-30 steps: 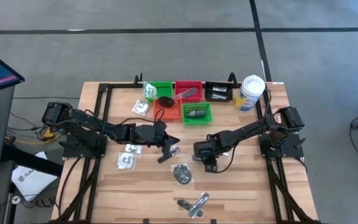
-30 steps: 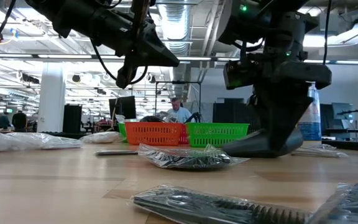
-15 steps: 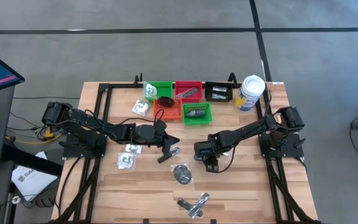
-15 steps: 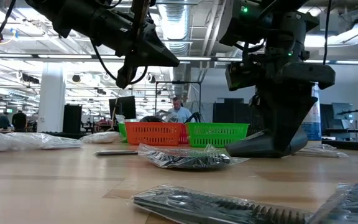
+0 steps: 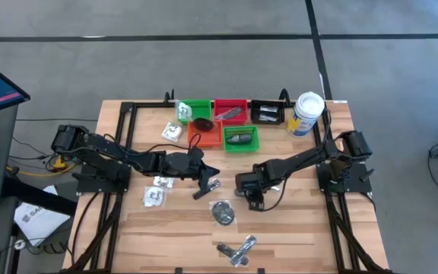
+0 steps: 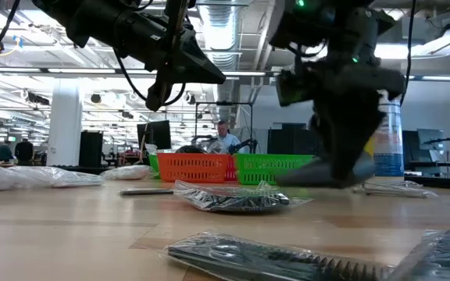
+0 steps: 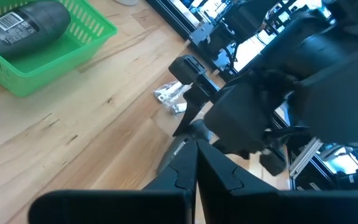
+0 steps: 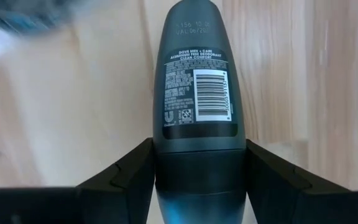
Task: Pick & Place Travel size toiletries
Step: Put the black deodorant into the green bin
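On the wooden table (image 5: 295,228), the right gripper (image 5: 250,192) was closed on the dark grey deodorant (image 8: 197,112), wedged between its fingers (image 8: 126,171) near the table's middle; a firm hold and level lift toward the green tray (image 5: 253,144) would be advised, while the left gripper (image 5: 206,181) was seen shut, empty.

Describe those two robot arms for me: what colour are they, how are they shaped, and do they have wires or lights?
Both arms are black, built of slim jointed segments. The left gripper ends in two flat, angular dark fingers tapering to narrow tips. The right gripper has two black wedge-shaped fingers. Thin black cables loop along the arms in the low view, and a small green light glows on the upper part of one arm there.
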